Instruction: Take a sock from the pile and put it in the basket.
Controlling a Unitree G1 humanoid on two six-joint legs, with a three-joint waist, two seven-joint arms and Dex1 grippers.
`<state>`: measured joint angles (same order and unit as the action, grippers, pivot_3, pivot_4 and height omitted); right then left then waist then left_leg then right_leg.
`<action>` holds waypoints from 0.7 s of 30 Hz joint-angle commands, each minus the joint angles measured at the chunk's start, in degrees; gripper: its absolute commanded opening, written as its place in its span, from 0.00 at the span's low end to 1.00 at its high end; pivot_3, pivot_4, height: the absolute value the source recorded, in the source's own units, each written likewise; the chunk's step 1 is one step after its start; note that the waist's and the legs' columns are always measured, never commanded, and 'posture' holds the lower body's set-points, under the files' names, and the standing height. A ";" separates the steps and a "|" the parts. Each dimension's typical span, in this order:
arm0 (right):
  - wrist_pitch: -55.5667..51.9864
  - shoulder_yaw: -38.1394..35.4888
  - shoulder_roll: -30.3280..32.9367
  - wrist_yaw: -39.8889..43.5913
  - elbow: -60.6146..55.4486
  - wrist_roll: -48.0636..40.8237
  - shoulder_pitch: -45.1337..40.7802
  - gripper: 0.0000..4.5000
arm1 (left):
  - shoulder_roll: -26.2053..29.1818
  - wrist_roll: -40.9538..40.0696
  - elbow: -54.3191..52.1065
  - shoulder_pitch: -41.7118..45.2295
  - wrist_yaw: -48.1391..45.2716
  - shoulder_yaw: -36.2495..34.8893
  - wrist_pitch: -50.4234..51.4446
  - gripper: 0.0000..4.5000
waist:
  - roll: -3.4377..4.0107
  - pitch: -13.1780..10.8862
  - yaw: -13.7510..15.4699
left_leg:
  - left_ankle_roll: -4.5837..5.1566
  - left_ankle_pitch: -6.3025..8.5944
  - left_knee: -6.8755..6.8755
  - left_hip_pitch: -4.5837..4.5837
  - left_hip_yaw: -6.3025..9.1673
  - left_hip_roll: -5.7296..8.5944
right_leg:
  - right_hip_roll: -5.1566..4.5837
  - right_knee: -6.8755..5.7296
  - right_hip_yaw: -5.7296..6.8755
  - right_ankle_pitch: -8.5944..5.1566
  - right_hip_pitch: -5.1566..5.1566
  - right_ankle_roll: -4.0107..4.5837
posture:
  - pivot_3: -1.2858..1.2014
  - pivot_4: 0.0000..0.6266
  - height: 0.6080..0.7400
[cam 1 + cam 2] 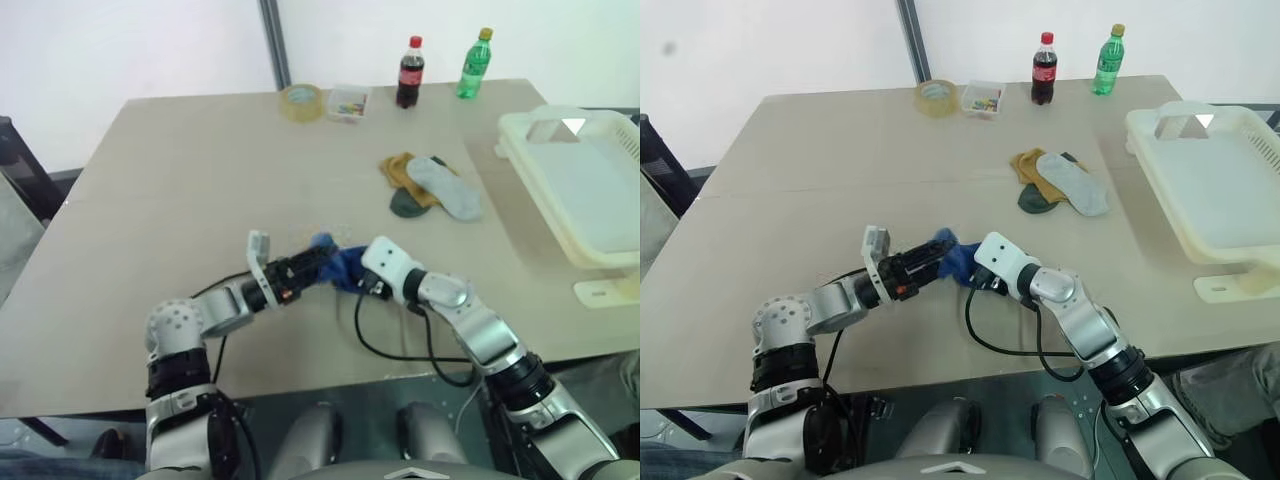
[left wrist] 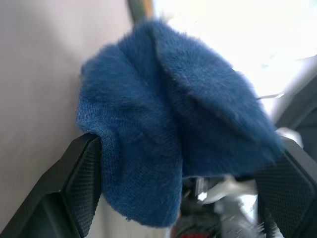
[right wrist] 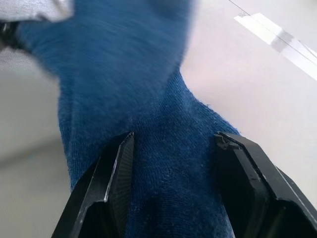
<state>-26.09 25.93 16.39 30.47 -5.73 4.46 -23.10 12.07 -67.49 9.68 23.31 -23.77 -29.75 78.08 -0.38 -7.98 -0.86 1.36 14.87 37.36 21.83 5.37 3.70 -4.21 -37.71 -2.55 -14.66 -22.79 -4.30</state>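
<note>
I see the sock (image 1: 340, 264) clamped in my right gripper (image 3: 173, 163), well short of the basket (image 1: 585, 200) with bare table (image 1: 200, 180) between. My left gripper (image 2: 178, 198) stands wide beside it. The basket's right edge is cut off.

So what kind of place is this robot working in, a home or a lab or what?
Most likely a lab or test room set up for a laundry-sorting trial, not a home. A plain wooden table stands against bare white walls, holding staged props: a pile of socks, a cream basket, a tape roll and two soda bottles.
</note>
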 commanded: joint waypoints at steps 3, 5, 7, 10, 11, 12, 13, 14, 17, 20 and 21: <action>-0.97 0.40 0.07 0.14 1.61 1.49 0.65 0.58 | -3.62 -7.11 -3.94 0.25 4.25 -2.46 -2.89 0.99 | -0.02 -0.01 0.02 | 0.00 0.00 0.00 0.00 -0.01 0.01 | -0.02 0.02 0.00 0.00 0.02 0.00 | 0.52 0.24 1.00; -0.92 0.47 0.06 0.21 1.59 1.61 0.63 0.58 | -4.38 -8.70 -4.59 -0.50 5.59 -2.12 -2.96 0.99 | -0.02 -0.01 0.02 | 0.00 0.00 0.00 0.00 0.00 0.01 | -0.01 0.02 0.01 0.00 0.02 0.00 | 0.52 0.24 1.00; -0.90 0.51 0.02 0.28 1.59 1.73 0.61 0.58 | -4.71 -10.10 -4.97 -1.10 6.83 -1.66 -2.90 0.99 | -0.02 -0.01 -0.01 | 0.00 0.00 0.00 0.00 0.00 0.01 | 0.00 0.02 0.00 0.00 0.02 0.00 | 0.52 0.24 1.00; -0.33 0.75 0.22 0.42 1.69 2.26 0.41 0.58 | -4.75 -10.19 -5.19 -1.88 8.06 0.06 -2.87 0.99 | -0.02 -0.01 0.01 | 0.00 0.00 0.00 0.00 -0.01 0.01 | 0.01 0.02 0.00 0.00 0.02 0.00 | 0.52 0.24 1.00; -0.01 0.82 0.31 0.53 1.66 2.47 0.35 0.58 | -4.72 -10.18 -4.92 -1.89 8.42 0.46 -2.94 0.99 | -0.02 -0.01 0.02 | 0.00 0.00 0.00 -0.01 -0.01 0.01 | 0.01 0.02 0.00 0.00 0.02 0.00 | 0.52 0.24 1.00; 0.14 0.81 0.39 0.73 1.49 2.57 0.31 0.58 | -4.67 -10.22 -4.64 -1.82 8.71 0.75 -3.04 0.99 | -0.02 -0.01 0.03 | 0.00 0.00 0.00 0.00 0.00 0.01 | 0.01 0.02 0.01 0.00 0.02 0.00 | 0.52 0.24 1.00; 0.43 0.81 0.57 1.05 1.13 2.63 0.28 0.58 | -4.54 -9.99 -4.53 -1.74 8.85 1.24 -3.14 0.99 | -0.02 -0.01 0.03 | 0.00 0.00 0.00 -0.01 -0.01 0.01 | 0.01 0.02 0.01 0.00 0.03 0.00 | 0.52 0.24 1.00; 0.86 0.84 0.80 1.36 0.78 2.74 0.23 0.58 | -4.41 -9.80 -4.49 -1.69 8.91 1.67 -3.32 0.99 | -0.03 -0.02 0.03 | 0.00 0.00 0.00 -0.01 -0.01 0.02 | 0.02 0.02 0.01 0.00 0.03 0.00 | 0.52 0.24 1.00; 2.94 1.23 1.63 2.58 -0.21 3.18 -0.07 0.58 | -3.60 -9.10 -3.63 -1.24 8.65 2.43 -4.10 0.99 | -0.03 -0.03 0.04 | 0.00 0.00 0.00 0.01 -0.01 0.02 | 0.02 0.04 0.01 0.00 0.02 0.00 | 0.52 0.24 1.00; 7.68 1.66 1.81 2.89 0.15 3.90 -0.64 0.58 | -2.70 -8.09 -2.85 -0.85 7.90 3.42 -5.23 0.99 | -0.06 -0.07 0.03 | -0.01 0.00 -0.02 0.02 0.00 0.02 | 0.02 0.07 0.01 0.00 0.02 0.00 | 0.52 0.24 1.00; 10.00 2.05 1.89 2.98 0.43 4.42 -0.95 0.58 | -2.36 -7.84 -2.45 -0.59 7.58 3.72 -5.51 0.99 | -0.07 -0.08 0.04 | -0.01 0.00 -0.02 0.03 0.00 0.02 | 0.03 0.07 0.01 0.00 0.00 0.00 | 0.52 0.24 1.00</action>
<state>-19.31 27.14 18.07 32.92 -5.14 8.10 -23.42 9.28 -75.43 7.35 21.95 -15.11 -26.41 73.54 -0.46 -8.06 -0.82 1.35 14.87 37.34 21.87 5.37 3.72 -4.19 -37.64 -2.54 -14.66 -22.81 -4.30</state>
